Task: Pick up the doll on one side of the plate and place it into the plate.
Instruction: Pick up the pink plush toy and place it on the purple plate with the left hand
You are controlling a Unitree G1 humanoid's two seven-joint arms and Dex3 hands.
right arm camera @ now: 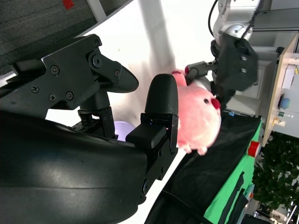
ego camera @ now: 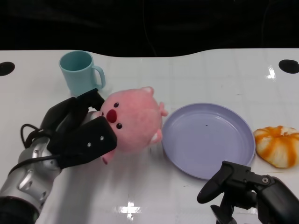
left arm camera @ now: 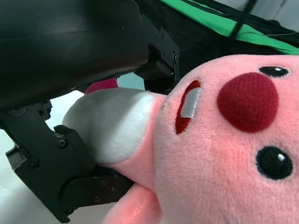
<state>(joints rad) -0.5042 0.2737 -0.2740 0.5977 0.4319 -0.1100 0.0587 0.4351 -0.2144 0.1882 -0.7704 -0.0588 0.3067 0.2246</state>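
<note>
Left hand (ego camera: 81, 135) clamps the pink doll (ego camera: 135, 119) just beside the plate (ego camera: 243, 140); lift clear of the rim, then release centred. Right hand (ego camera: 243, 191) waits, fingers apart.

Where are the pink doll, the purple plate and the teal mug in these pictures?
pink doll (ego camera: 135, 123), head view, on its round body.
purple plate (ego camera: 205, 154), head view, on its bare inner floor.
teal mug (ego camera: 77, 77), head view, on its outer wall.
</note>
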